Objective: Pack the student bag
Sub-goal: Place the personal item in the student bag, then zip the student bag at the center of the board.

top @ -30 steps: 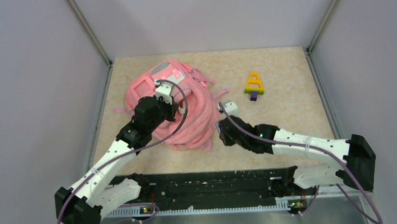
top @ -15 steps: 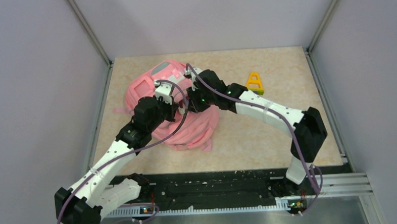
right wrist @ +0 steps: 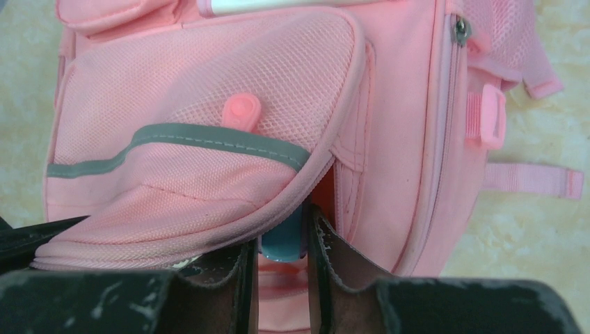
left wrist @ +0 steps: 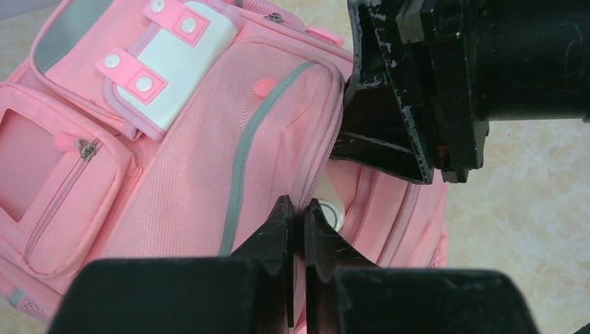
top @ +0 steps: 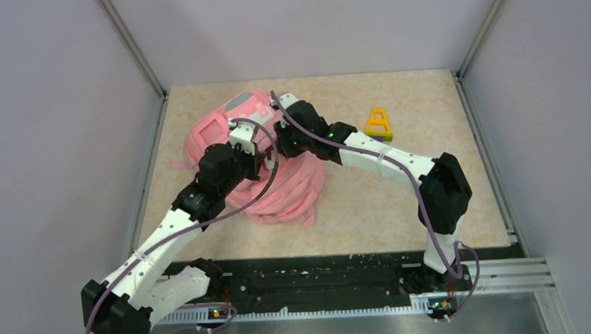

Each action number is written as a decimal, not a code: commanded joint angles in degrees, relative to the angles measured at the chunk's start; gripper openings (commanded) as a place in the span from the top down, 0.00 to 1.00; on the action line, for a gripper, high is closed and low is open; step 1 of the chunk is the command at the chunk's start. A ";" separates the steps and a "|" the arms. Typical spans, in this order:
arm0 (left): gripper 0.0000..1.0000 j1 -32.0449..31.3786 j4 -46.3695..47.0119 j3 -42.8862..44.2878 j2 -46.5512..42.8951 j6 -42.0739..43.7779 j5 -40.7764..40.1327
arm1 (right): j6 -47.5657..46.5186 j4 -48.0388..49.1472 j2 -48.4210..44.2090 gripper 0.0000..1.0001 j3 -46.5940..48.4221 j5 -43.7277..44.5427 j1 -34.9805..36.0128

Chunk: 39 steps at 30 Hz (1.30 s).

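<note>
Both pincers meet at the open seam of the bag.

The pink bag (top: 210,137) lies on the far left part of the desk (top: 399,196), front pockets up. The left pincer (left wrist: 296,221) is clenched on the edge of the bag's front panel, right at the gap. The right pincer (right wrist: 280,233) grasps a small teal item (right wrist: 282,245), its tip under that raised panel edge. A yellow toy (top: 379,120) sits to the bag's right, partly behind the right arm.

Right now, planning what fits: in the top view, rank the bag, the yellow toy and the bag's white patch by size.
1. Bag
2. Yellow toy and white patch: they look alike, so unranked.
</note>
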 commanded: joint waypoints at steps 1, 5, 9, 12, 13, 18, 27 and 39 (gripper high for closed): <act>1.00 -0.69 5.08 3.67 -2.30 -1.88 4.12 | -0.97 14.49 -0.32 0.70 -2.59 0.01 -0.43; 1.00 -0.78 5.22 3.66 -1.26 -3.01 5.93 | -1.36 15.70 -3.00 0.53 -5.70 0.28 -0.42; 0.90 -0.80 4.89 4.00 -0.54 -3.75 6.20 | -1.99 14.80 -7.74 0.40 -10.70 1.21 -0.38; 0.58 -0.70 4.33 4.56 -0.64 -5.85 6.24 | -2.19 12.99 -13.43 0.36 -15.27 1.26 -0.41; 0.48 -0.70 3.83 5.01 -0.63 -7.05 6.44 | -2.42 11.89 -16.25 0.36 -16.56 1.60 -0.42; 0.25 -0.60 0.32 6.32 -1.83 -14.87 9.65 | -2.68 3.52 -25.73 0.34 -22.90 5.72 -0.43; 0.14 7.59 -3.78 -7.32 -14.91 -30.24 -1.22 | 9.78 6.77 -35.78 0.37 -33.95 11.26 9.35; 0.08 20.13 2.28 -21.46 -19.97 -44.20 2.64 | 10.30 21.72 -12.10 0.41 -21.10 17.90 24.17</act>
